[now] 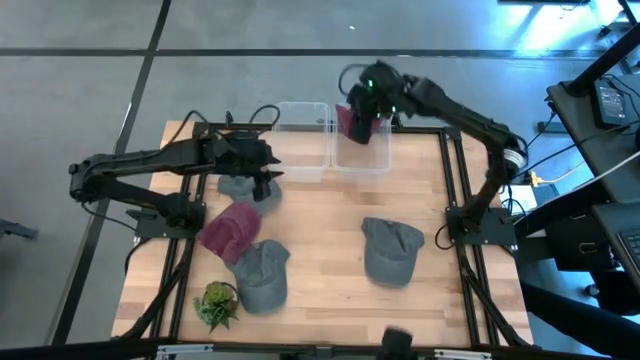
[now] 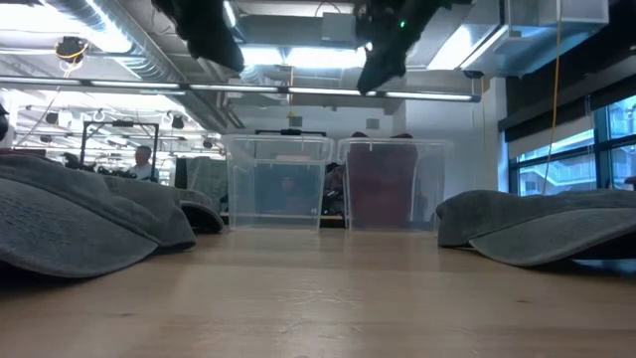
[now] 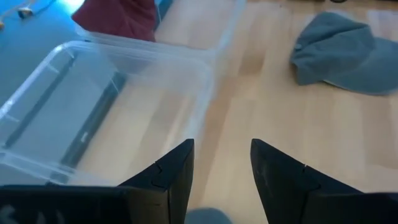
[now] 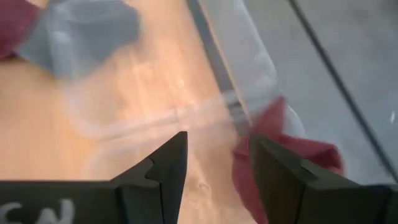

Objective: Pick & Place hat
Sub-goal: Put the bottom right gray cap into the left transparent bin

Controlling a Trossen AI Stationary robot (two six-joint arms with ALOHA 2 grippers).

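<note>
Hats lie scattered across the wooden table (image 1: 320, 290): a maroon hat (image 1: 229, 229) at about 8 o'clock from table centre, a grey hat (image 1: 262, 274) just beside it toward 7 o'clock, another grey hat (image 1: 390, 250) at about 4 o'clock, and a fourth grey hat (image 1: 248, 189) at 10 o'clock, partly under the left arm. Two clear bins stand side by side at 12 o'clock; the left bin (image 1: 303, 145) holds nothing visible, the right bin (image 1: 375, 155) holds a maroon hat (image 1: 347, 120) at its far end. Right gripper (image 1: 362, 125) hangs over the right bin, fingers parted, holding nothing. Left gripper (image 1: 268, 176) hovers at 10 o'clock over the grey hat, just beside the left bin, fingers parted, empty. A small green plant (image 1: 216, 303) sits at 7 o'clock near the table's corner.
</note>
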